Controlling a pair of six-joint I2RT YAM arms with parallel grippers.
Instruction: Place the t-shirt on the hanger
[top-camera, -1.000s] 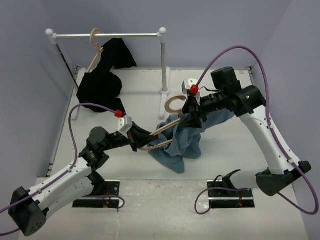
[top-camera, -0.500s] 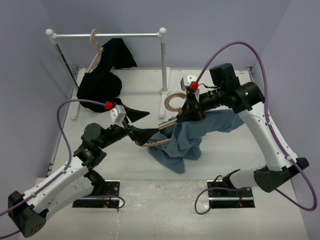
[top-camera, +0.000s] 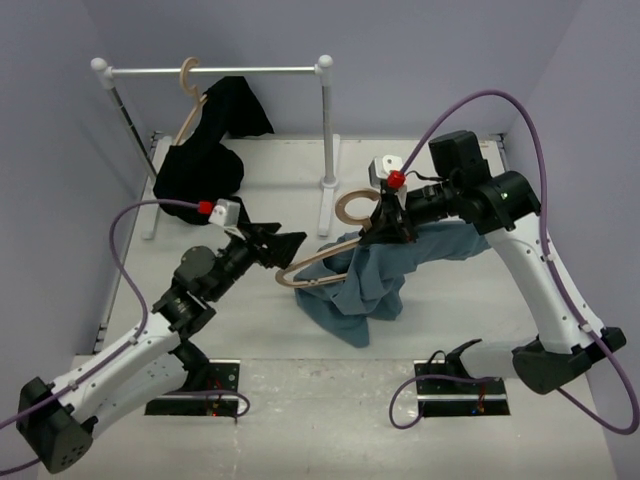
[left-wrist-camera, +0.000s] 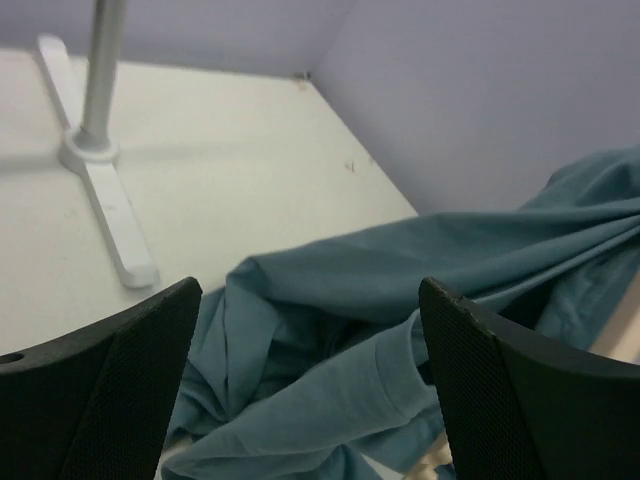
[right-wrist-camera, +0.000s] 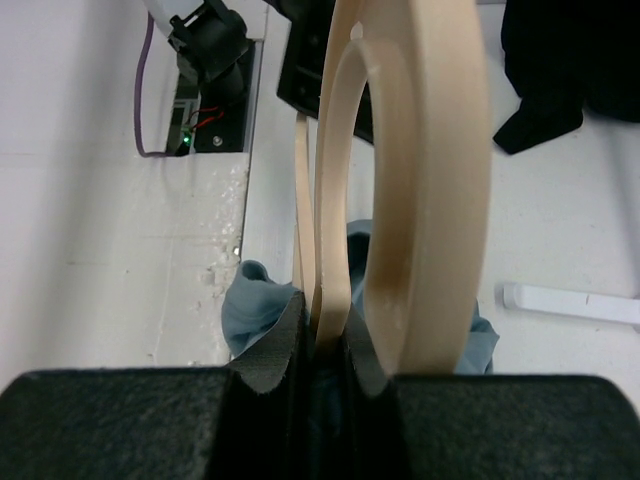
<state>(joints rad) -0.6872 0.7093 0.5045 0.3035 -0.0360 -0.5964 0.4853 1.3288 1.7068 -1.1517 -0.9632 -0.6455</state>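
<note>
The slate-blue t-shirt (top-camera: 375, 275) hangs over the right arm of the pale wooden hanger (top-camera: 318, 265) and spills in a heap onto the table. My right gripper (top-camera: 389, 226) is shut on the hanger just below its round hook (top-camera: 351, 208) and holds it above the table. In the right wrist view the fingers (right-wrist-camera: 283, 345) clamp the hanger (right-wrist-camera: 335, 190) with t-shirt cloth (right-wrist-camera: 250, 305) below. My left gripper (top-camera: 283, 246) is open and empty beside the hanger's bare left end. In the left wrist view the t-shirt (left-wrist-camera: 390, 330) lies between its fingertips (left-wrist-camera: 160, 340).
A white clothes rail (top-camera: 215, 70) stands at the back, carrying a twin hanger (top-camera: 190, 95) draped in a black garment (top-camera: 205, 150). The rail's right post (top-camera: 326, 130) and its foot (left-wrist-camera: 105, 190) stand just behind the held hanger. Walls enclose the back and both sides.
</note>
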